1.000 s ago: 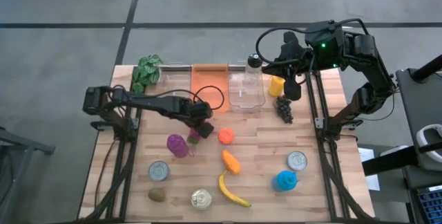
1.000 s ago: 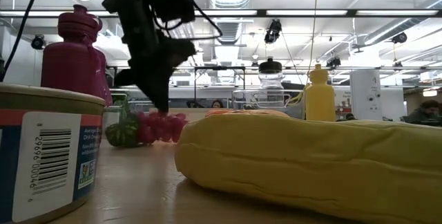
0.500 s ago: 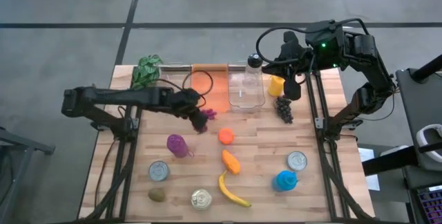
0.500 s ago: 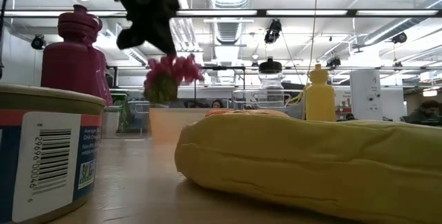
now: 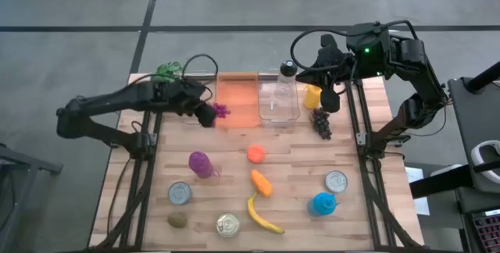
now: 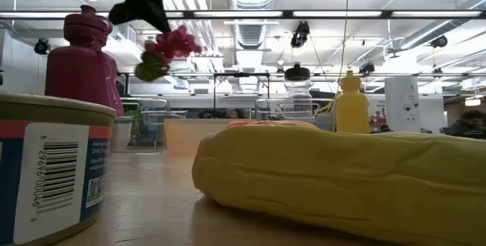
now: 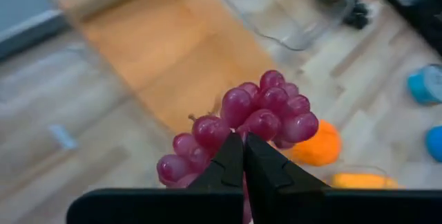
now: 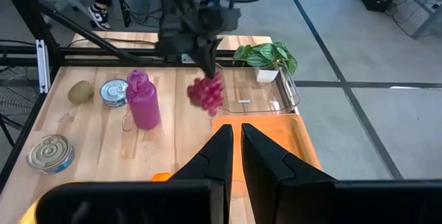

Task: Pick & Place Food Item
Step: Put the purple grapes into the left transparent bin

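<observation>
A bunch of red-purple grapes hangs in the air by the left edge of the orange tray. My left gripper is shut on it, reaching in from the table's left. The right wrist view shows the bunch well above the wood. My right gripper waits shut and raised over the table's far right corner, holding nothing. My left gripper pinches the grape bunch between its two fingers; the fingertips meet among the near grapes at the cluster's middle. The fingers slant down from the table's left. The bunch hangs below them, lifted clear of the table.
A clear container, yellow bottle and dark grapes stand at the far right. An orange, carrot, banana, magenta bottle, cans, kiwi and blue bottle fill the near half. A plant sits far left.
My left gripper has risen and gone toward the table's far edge and a little left, staying shut. The grapes, which lay on the wood beside the magenta bottle, are lifted clear and now hang by the orange tray.
</observation>
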### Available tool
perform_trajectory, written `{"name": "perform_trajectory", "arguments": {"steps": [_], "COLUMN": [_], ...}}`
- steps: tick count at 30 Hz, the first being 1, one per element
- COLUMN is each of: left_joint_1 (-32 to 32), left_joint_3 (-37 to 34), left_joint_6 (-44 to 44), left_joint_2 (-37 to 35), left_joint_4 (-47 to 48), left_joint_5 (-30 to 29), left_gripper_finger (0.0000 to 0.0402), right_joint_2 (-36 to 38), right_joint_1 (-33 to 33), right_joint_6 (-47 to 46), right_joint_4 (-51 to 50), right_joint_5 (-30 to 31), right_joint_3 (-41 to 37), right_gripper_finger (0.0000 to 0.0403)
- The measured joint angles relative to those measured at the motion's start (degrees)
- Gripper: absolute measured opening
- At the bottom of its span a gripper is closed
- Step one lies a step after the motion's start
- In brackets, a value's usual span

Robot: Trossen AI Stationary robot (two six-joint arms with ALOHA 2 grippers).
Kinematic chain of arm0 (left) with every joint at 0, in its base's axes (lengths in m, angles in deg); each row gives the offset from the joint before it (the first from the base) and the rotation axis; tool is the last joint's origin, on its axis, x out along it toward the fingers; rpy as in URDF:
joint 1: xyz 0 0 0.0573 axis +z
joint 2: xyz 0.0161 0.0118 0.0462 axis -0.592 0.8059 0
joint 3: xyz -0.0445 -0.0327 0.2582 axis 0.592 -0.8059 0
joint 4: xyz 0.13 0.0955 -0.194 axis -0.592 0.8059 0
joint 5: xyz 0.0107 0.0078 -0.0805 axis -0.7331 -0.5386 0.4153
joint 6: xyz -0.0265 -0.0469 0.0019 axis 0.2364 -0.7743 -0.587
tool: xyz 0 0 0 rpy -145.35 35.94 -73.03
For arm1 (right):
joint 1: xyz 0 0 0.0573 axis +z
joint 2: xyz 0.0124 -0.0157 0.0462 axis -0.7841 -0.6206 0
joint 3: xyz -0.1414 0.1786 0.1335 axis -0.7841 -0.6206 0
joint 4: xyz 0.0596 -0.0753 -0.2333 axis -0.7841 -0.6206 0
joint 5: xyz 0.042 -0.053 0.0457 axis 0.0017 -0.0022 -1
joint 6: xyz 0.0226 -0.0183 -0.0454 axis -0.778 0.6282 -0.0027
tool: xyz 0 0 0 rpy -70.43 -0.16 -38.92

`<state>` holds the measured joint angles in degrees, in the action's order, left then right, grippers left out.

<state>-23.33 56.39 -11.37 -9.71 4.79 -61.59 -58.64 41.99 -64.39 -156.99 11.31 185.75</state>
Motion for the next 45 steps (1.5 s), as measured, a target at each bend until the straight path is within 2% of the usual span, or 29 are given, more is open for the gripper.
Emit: {"name": "perform_trajectory", "arguments": {"steps": [6, 11, 22, 30, 45], "left_joint_1": [6.88, 14.12, 27.73, 31.09, 32.19], "left_joint_3": [5.32, 6.52, 1.08, -3.24, -3.91], "left_joint_6": [5.02, 9.00, 10.60, 11.94, 13.59], "left_joint_2": [-0.04, -0.02, 3.34, 9.04, 24.07], "left_joint_4": [4.68, 5.58, 4.67, 0.13, -5.00], "left_joint_5": [-2.30, -3.71, -3.71, -3.71, -5.29], "left_gripper_finger": [0.0000, 0.0000, 0.0000, 0.0000, 0.0000], "right_joint_2": [0.00, 0.00, 0.00, 0.00, 0.00], "right_joint_1": [0.00, 0.00, 0.00, 0.00, 0.00], "right_joint_6": [0.00, 0.00, 0.00, 0.00, -0.97], "right_joint_4": [0.89, 0.89, 0.94, 0.98, 0.96], "right_joint_5": [0.00, 0.00, 0.02, 0.02, 0.02], "right_joint_3": [0.00, 0.00, 0.00, 0.00, 0.00], "right_gripper_finger": [0.0027, 0.0027, 0.0027, 0.0027, 0.0027]}}
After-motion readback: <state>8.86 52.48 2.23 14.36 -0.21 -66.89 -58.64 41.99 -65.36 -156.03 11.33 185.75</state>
